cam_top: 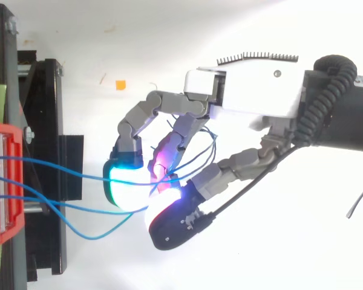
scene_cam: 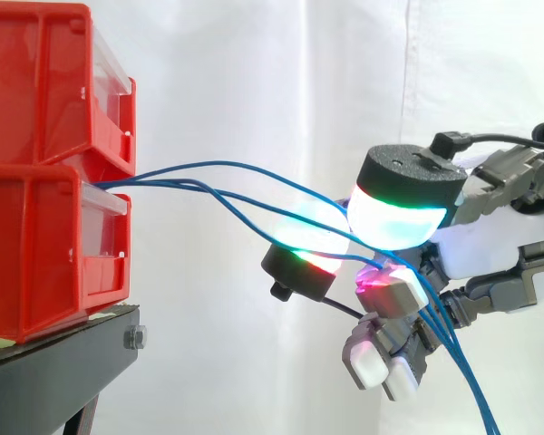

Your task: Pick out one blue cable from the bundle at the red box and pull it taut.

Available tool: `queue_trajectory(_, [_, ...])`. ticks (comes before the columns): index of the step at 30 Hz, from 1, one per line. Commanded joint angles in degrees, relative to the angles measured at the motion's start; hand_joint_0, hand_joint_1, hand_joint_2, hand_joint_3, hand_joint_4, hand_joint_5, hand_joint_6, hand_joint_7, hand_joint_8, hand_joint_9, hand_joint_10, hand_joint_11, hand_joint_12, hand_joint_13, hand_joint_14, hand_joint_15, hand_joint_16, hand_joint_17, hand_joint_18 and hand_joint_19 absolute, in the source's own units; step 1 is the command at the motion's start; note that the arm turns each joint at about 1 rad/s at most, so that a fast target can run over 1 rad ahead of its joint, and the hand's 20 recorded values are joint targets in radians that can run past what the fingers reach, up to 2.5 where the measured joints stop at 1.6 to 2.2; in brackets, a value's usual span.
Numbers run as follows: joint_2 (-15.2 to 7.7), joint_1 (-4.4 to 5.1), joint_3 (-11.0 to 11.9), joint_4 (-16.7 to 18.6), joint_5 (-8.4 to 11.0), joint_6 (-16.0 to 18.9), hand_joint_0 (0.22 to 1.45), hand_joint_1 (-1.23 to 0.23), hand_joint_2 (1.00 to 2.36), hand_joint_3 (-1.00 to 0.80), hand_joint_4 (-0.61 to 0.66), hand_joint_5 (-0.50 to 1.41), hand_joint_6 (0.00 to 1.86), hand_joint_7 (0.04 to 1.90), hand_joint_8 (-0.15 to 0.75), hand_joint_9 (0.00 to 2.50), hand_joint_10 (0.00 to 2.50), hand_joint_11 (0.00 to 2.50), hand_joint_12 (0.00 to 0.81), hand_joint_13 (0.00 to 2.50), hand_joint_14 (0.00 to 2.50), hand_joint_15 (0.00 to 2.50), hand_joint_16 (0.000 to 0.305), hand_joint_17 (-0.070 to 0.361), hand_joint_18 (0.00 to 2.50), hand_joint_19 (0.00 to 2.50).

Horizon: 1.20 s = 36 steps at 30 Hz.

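White curtain point(scene_cam: 254, 72) behind a black stand point(scene_cam: 45, 376).

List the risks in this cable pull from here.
1. Several blue cables pass through the hand's curled fingers, so it may pull more than one instead of a single cable.
2. One cable hangs in a slack loop near the black stand and could snag there.
3. The cables come out of the red bins; a hard tug might shift the bins.
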Motion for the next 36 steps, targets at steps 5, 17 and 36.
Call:
queue_trajectory(5, [0.0,-0.01,0.0,0.0,0.0,0.0,0.52,-0.73,1.0,-0.5,0.03,-0.15,0.92,0.84,0.267,1.23,0.02,0.91,0.356,0.9,0.02,0.44,0.048,0.108,0.89,0.47])
queue_trajectory(17, [0.0,-0.01,0.0,0.0,0.0,0.0,0.5,-0.53,1.0,-0.5,0.01,-0.14,0.89,0.9,0.24,1.18,0.02,0.81,0.367,0.9,0.02,0.45,0.05,0.112,0.85,0.51])
queue_trajectory(36, [0.0,-0.01,0.0,0.0,0.0,0.0,0.62,-0.42,1.01,-0.41,-0.01,-0.14,0.88,0.94,0.235,1.05,0.02,0.7,0.348,0.91,0.02,0.48,0.047,0.106,0.79,0.61])
